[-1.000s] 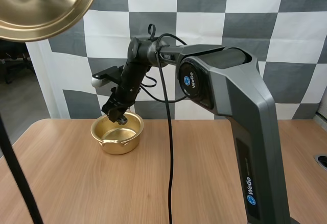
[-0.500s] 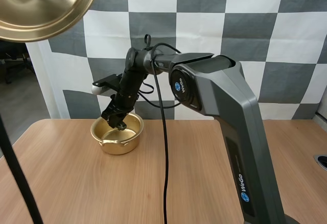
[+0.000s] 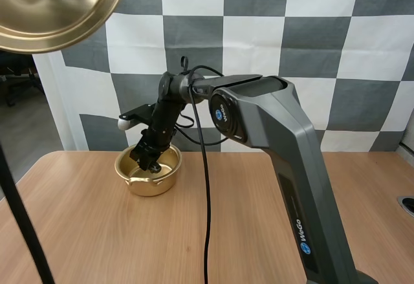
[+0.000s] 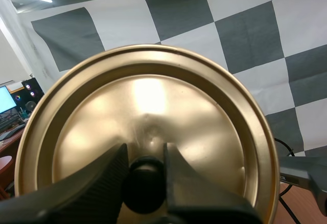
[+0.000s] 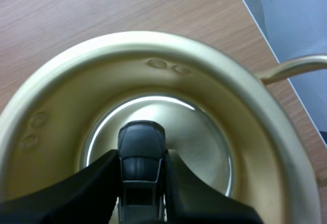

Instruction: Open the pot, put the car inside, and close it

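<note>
While left hand [image 4: 144,155] grips lid [image 4: 148,101] aloft, right hand [image 5: 141,158] pinches car [image 5: 141,145] low inside pot [image 5: 219,89]: placing step. Next: release car, withdraw, lower lid.

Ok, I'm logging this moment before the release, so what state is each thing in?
Pot: upright on the table, lid off.
Lid: held up clear of the pot by its black knob.
Car: pinched, inside the pot's rim, not yet released.
Left end effector: shut on the lid's knob.
Right end effector: shut on the car.
</note>
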